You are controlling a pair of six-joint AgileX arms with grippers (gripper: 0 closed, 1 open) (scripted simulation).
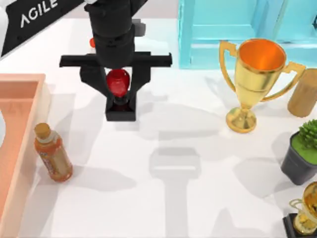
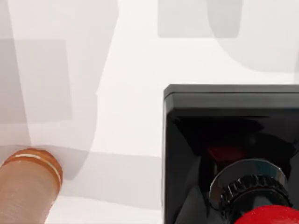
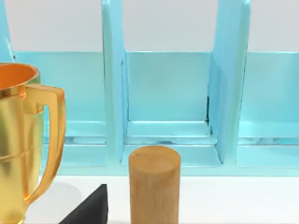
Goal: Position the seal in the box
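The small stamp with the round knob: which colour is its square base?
Black, under the glossy red knob of the seal; clearest in the top view.

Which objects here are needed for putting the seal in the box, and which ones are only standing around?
Needed: the seal, the box, the left gripper around the seal's red knob.

Standing around: orange bottle, big gold trophy, wooden cylinder, potted plant, blue cabinet, small trophy.

Table (image 1: 163,198) — white surface. An orange bottle (image 1: 53,153) with a tan cap stands upright near the left side. A light-blue cabinet frame (image 1: 237,29) stands at the far edge; a large gold trophy (image 1: 255,79) stands before it. At right — a wooden cylinder (image 1: 303,93), a potted plant (image 1: 302,151), a smaller gold trophy (image 1: 308,208).
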